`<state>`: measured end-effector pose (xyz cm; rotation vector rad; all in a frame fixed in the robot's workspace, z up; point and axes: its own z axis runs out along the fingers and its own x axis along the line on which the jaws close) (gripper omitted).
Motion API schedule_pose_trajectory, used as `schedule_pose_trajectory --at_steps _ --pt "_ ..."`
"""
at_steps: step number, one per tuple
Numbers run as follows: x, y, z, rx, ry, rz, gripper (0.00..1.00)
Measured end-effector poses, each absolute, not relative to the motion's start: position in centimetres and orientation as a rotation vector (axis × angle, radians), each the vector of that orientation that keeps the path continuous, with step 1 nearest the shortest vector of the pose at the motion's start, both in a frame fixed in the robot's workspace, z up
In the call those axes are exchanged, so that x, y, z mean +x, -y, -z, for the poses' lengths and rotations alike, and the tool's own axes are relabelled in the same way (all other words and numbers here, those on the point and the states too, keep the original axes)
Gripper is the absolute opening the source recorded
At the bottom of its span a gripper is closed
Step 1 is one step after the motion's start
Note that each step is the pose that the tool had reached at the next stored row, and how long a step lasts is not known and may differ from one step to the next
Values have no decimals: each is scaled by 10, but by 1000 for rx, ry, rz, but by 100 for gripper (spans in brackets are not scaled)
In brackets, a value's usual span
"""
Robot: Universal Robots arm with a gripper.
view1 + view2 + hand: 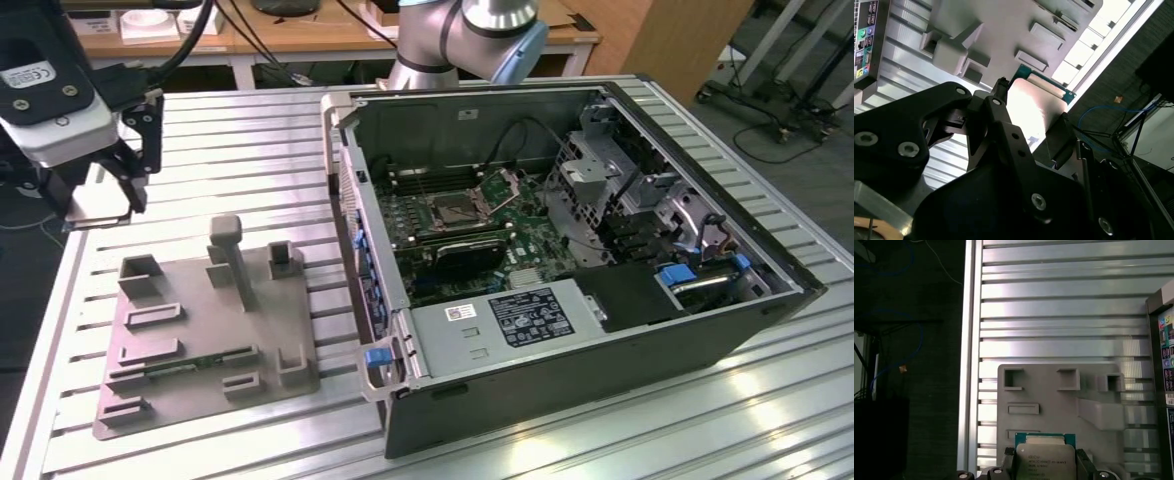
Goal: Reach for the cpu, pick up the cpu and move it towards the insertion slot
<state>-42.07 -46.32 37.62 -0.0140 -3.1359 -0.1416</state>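
Jaws pinch cpu (1045, 462) by opposite edges, above grey fixture (1054, 400). Likely light, stiff, slick-topped; underside probably fragile.

In the first wrist view the chip (1044, 460) is cut off by the picture's edge, as are the fingers (1083, 465) of the pincer (1046, 467) flanking it. In the second wrist view part of the chip is hidden behind the pincer's black links. In the exterior view the arm (461, 40) is cut off at the top edge, and the inside of the socket (461, 210) is too small to be made out.
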Motion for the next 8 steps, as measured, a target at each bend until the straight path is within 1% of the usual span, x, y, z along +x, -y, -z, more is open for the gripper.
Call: schedule_pose_trajectory --at_steps 8 --pt "-414 463 -376 -14 3136 141 54"
